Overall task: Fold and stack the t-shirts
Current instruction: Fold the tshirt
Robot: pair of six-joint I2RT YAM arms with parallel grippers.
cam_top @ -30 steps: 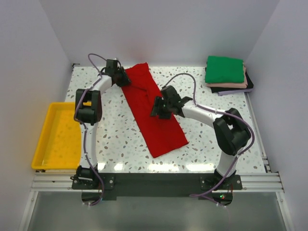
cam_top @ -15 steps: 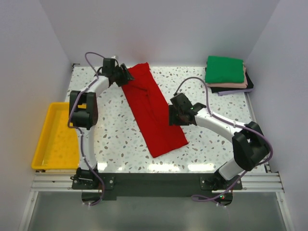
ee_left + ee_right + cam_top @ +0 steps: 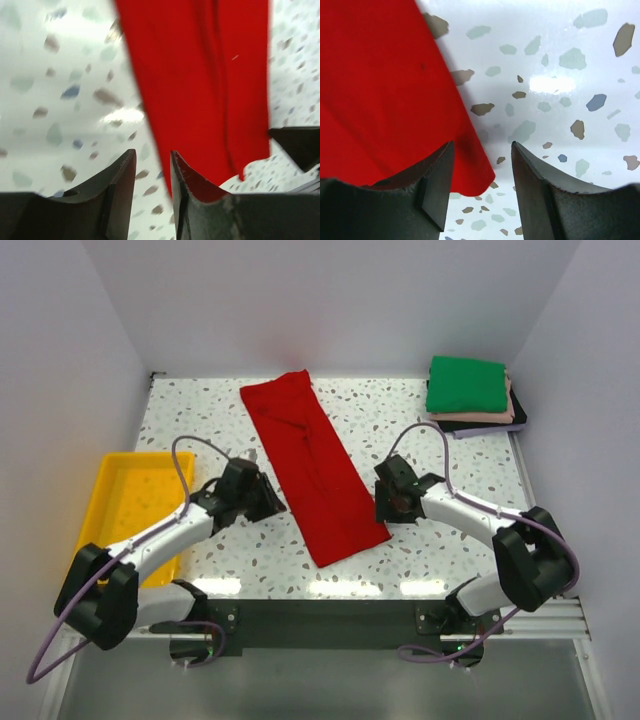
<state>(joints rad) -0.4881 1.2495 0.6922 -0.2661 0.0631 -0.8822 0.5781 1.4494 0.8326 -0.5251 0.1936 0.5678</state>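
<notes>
The bright red t-shirt [image 3: 315,465] lies flat on the speckled table as a long narrow strip, running from the far middle to the near middle. My left gripper [image 3: 273,504] is low beside the strip's near left edge, jaws a little apart and empty. In the left wrist view the red t-shirt [image 3: 210,75] lies just ahead of that gripper [image 3: 152,159]. My right gripper [image 3: 384,504] is open and empty by the strip's near right corner. In the right wrist view the shirt's corner [image 3: 395,90] lies under the gap between its jaws [image 3: 481,147]. Folded t-shirts are stacked at the far right, green [image 3: 466,384] on top.
A yellow plastic tray [image 3: 128,515] sits at the table's left edge, beside my left arm. White walls close in the left, back and right sides. The table's front rail [image 3: 330,615] runs along the near edge.
My left arm swung from the shirt's far end back to its near left side. My right gripper slid off the shirt's middle to its near right corner. The shirt lies flat.
</notes>
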